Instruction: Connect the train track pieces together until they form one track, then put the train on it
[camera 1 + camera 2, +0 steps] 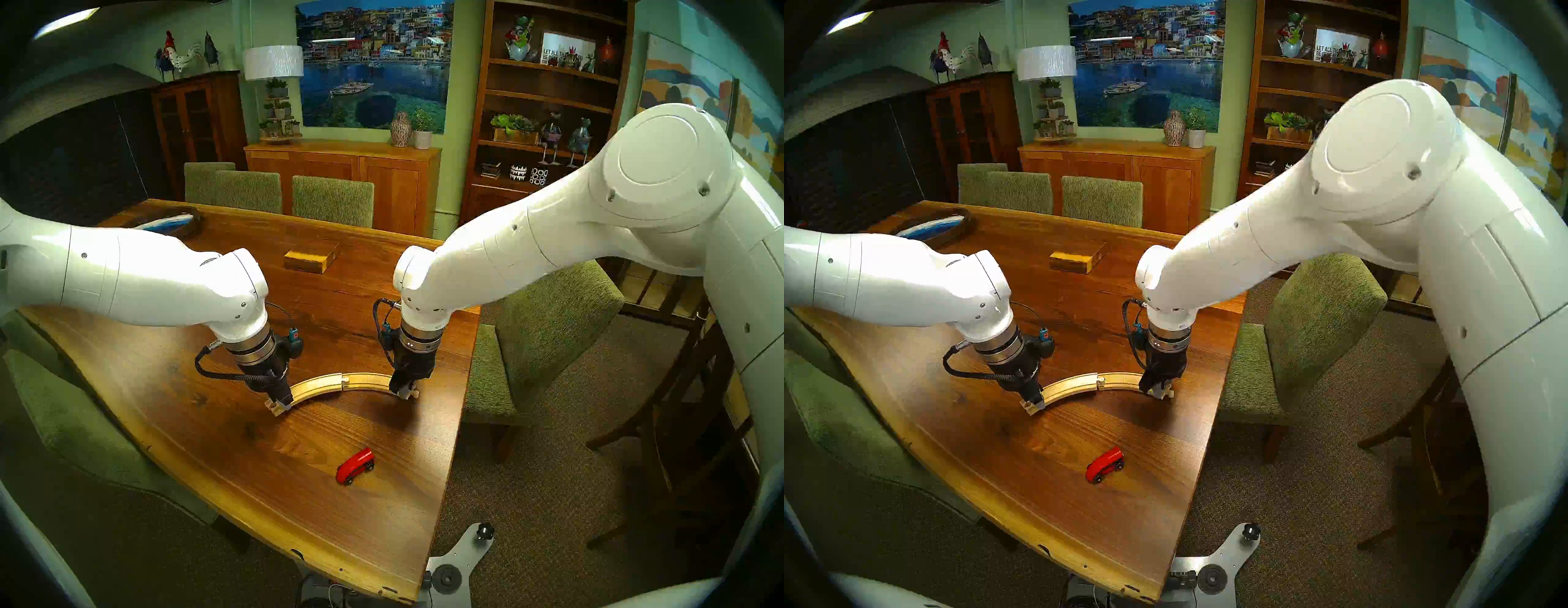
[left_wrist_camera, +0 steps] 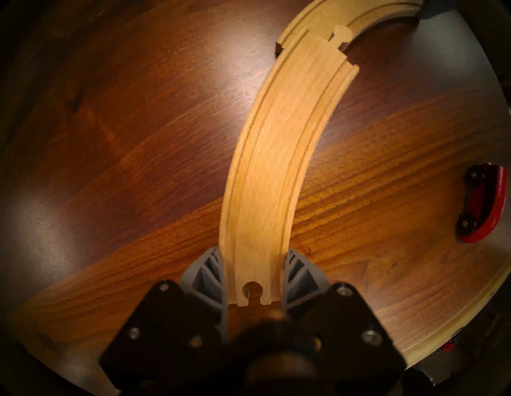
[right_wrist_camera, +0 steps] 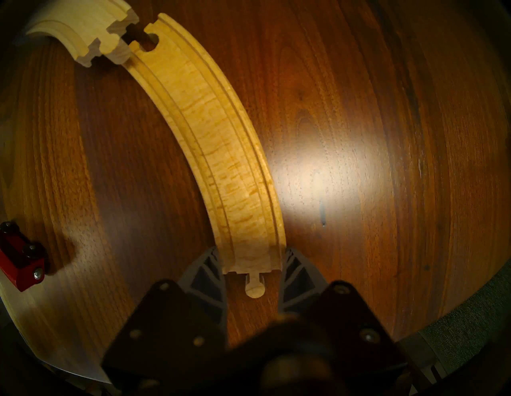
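The left gripper (image 1: 281, 403) points straight down and squeezes the socket end of the left track piece (image 1: 316, 387). Its gray fingers (image 2: 210, 272) press on both sides of the wood. This piece is tipped a little — its far end rides up, and its peg (image 2: 342, 33) sits on top of the other piece, not down in the hole.

The right gripper (image 1: 406, 392) also points down and grips the peg end of the right track piece (image 1: 368, 379), one finger (image 3: 206, 269) on each side. This piece is held a little above the table (image 1: 169, 382). Its open socket (image 3: 150, 44) is at the far end from the gripper, right where the two pieces meet, so the two curves touch but are not locked yet.

The red train (image 1: 355, 466) stands on its wheels on bare wood, on the near side of both grippers, well apart from the track. It is close to the table's near edge (image 1: 382, 564). In the left wrist view it is off to the right side, close to the pale rim of the table (image 2: 456, 304).

Between the track and the train the wood is bare — lots of room to move.

Past the grippers, farther back, sits a wooden block (image 1: 311, 257). At the far left corner there is a dark tray (image 1: 186, 229) with something blue and white (image 1: 167, 223) in it; I cannot tell what it is. Green chairs (image 1: 547, 327) stand around the table.
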`<state>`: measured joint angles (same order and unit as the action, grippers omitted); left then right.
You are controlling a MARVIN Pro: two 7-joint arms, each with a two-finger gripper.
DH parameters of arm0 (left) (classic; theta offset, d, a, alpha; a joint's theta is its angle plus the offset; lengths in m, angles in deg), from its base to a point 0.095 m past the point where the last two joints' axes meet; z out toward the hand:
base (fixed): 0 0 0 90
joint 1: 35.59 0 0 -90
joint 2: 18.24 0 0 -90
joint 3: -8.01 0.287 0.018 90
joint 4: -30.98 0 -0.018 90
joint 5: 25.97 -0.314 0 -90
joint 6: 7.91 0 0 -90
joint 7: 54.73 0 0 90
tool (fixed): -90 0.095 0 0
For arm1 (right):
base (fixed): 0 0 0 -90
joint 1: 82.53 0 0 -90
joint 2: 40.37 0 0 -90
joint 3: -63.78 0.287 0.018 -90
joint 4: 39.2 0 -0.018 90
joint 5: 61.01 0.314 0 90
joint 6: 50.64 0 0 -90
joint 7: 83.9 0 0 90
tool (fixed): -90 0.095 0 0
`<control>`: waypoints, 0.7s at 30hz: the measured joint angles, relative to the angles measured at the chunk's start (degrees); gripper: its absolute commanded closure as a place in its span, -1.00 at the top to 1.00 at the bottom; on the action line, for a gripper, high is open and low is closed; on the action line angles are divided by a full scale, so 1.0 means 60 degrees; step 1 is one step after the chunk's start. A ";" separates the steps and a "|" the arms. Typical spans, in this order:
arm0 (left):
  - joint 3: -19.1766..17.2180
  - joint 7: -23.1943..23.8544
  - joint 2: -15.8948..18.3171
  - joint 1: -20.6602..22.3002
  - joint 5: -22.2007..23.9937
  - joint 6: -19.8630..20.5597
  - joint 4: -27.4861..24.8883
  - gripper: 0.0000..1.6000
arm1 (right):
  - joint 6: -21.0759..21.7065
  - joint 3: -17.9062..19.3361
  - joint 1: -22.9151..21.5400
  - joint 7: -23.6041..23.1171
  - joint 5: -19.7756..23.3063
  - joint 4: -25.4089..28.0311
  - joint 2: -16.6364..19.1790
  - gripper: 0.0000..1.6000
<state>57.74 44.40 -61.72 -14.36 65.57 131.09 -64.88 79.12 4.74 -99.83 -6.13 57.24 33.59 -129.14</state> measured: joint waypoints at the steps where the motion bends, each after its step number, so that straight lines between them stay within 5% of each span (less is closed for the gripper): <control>1: -0.0011 0.0022 0.0009 0.0013 0.0000 0.0016 0.0018 -1.00 | 0.0000 0.0000 0.0001 0.0000 0.0000 0.0000 0.0000 -1.00; 21: -0.0076 -0.0148 -0.0098 -0.0002 -0.0032 0.0132 0.0264 -1.00 | 0.0000 0.0005 0.0003 0.0002 -0.0004 -0.0001 0.0004 -1.00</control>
<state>57.28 43.51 -62.31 -14.37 65.38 131.89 -63.30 79.12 4.77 -99.82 -6.12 57.21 33.58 -129.12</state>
